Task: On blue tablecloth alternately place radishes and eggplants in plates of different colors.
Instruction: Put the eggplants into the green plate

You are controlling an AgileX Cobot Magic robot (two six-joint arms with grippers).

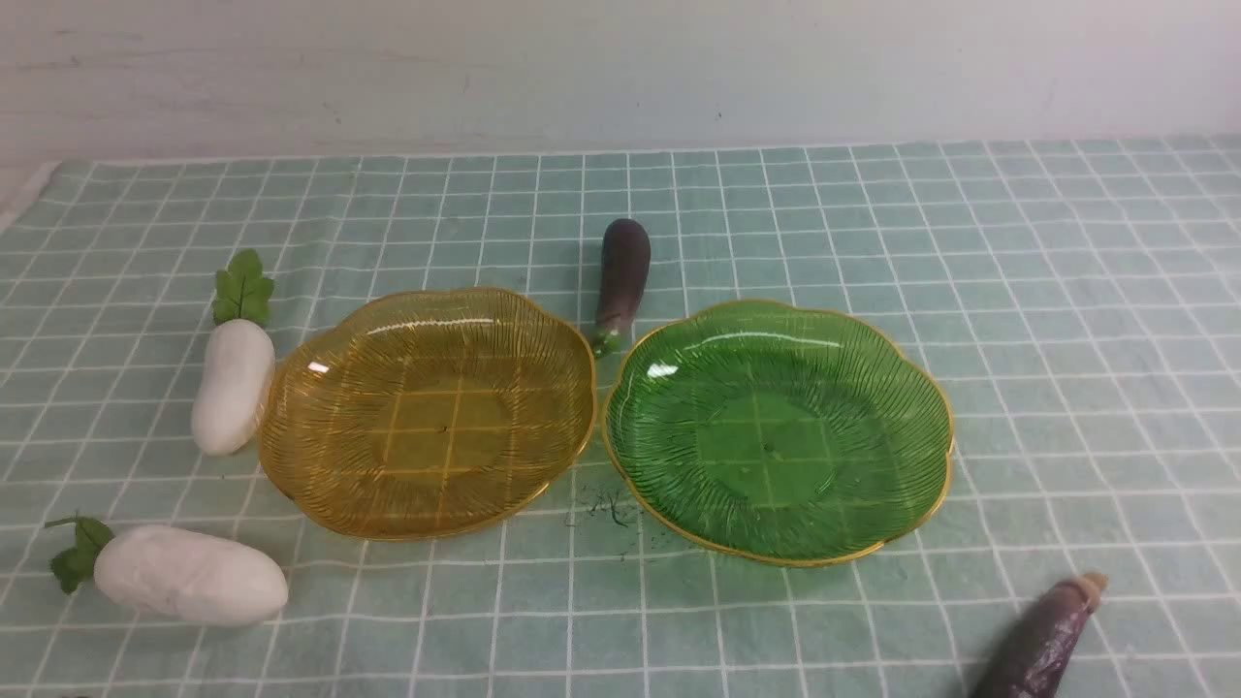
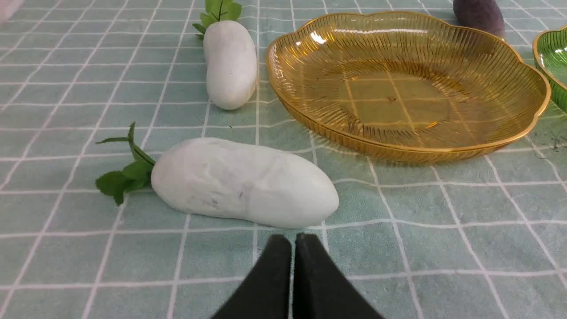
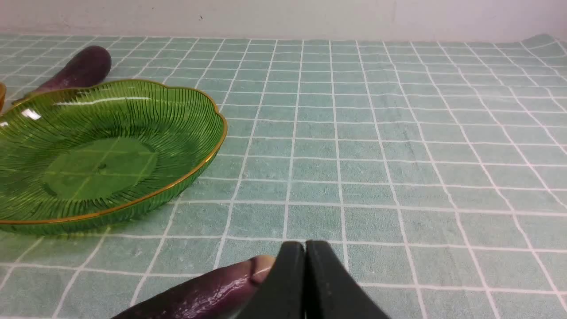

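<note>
On the blue tablecloth [image 1: 1066, 291] an amber plate [image 1: 427, 412] and a green plate [image 1: 776, 431] sit side by side, both empty. One radish [image 1: 233, 383] lies against the amber plate's left rim; another radish [image 1: 189, 574] lies at the front left. An eggplant with a green stem [image 1: 620, 281] lies behind the plates. An eggplant with a tan stem [image 1: 1042, 640] lies at the front right. Neither gripper shows in the front view. My left gripper [image 2: 292, 239] is shut and empty, just short of the near radish [image 2: 243, 181]. My right gripper [image 3: 305, 246] is shut and empty, beside the tan-stemmed eggplant [image 3: 208, 294].
A pale wall [image 1: 620, 68] runs along the table's back edge. The cloth's left edge [image 1: 29, 189] shows at the far left. A small dark scribble mark [image 1: 606, 506] lies on the cloth between the plates' front rims.
</note>
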